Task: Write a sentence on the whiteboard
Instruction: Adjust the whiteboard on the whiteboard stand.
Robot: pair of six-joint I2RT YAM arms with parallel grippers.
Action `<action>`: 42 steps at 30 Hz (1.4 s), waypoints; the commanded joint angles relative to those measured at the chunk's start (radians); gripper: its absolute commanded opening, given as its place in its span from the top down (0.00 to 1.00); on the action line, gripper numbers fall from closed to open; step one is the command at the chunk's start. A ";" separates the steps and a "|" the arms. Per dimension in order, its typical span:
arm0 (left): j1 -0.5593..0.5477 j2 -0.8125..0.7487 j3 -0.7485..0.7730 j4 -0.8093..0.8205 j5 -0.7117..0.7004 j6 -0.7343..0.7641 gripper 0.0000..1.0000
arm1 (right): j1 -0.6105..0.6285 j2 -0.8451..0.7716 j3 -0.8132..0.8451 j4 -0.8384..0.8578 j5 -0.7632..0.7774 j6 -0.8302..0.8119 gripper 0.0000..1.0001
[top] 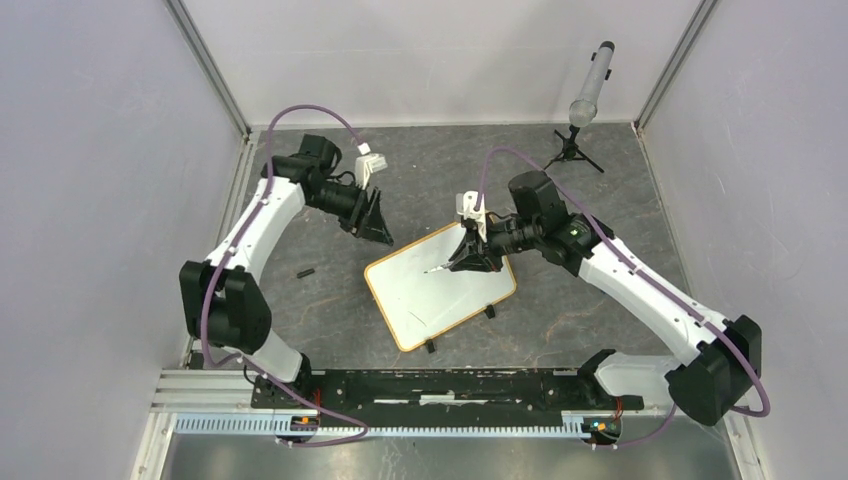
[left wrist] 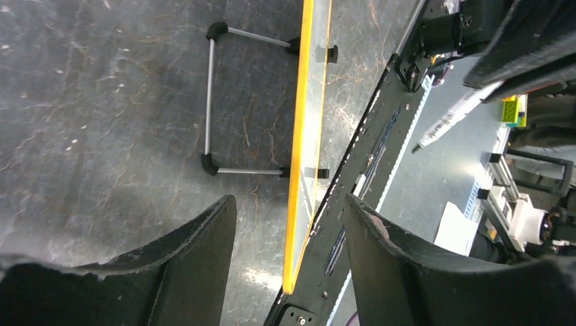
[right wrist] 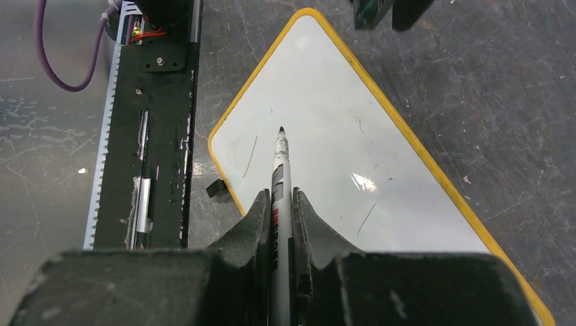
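Roughly at the middle of the dark worktop stands the whiteboard, propped up at a slant and turned diagonally, with its two small black feet on the long edge toward the arm bases. The right gripper hangs over the board's far end, pressed together on a marker that it pinches by the barrel. In the right wrist view the uncapped black tip points down over the white surface, but I cannot tell whether it touches. A few faint strokes show on the board. The left gripper stands spread and empty near the board's left corner, apart from it. A small black piece lies on the worktop farther left.
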 commanded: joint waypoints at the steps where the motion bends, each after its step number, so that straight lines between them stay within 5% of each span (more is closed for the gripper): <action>1: -0.069 0.064 0.025 0.049 -0.002 -0.065 0.36 | 0.012 -0.052 -0.001 0.013 0.011 -0.041 1.00; 11: -0.156 0.142 0.055 0.070 -0.009 -0.077 0.75 | 0.023 -0.070 -0.025 0.003 0.030 -0.052 1.00; 21: -0.225 0.179 0.064 0.069 -0.028 -0.064 0.97 | 0.032 -0.073 -0.045 0.007 0.038 -0.050 1.00; 42: -0.271 0.179 0.131 -0.121 -0.072 0.136 0.98 | 0.086 -0.046 -0.052 0.025 0.046 -0.043 1.00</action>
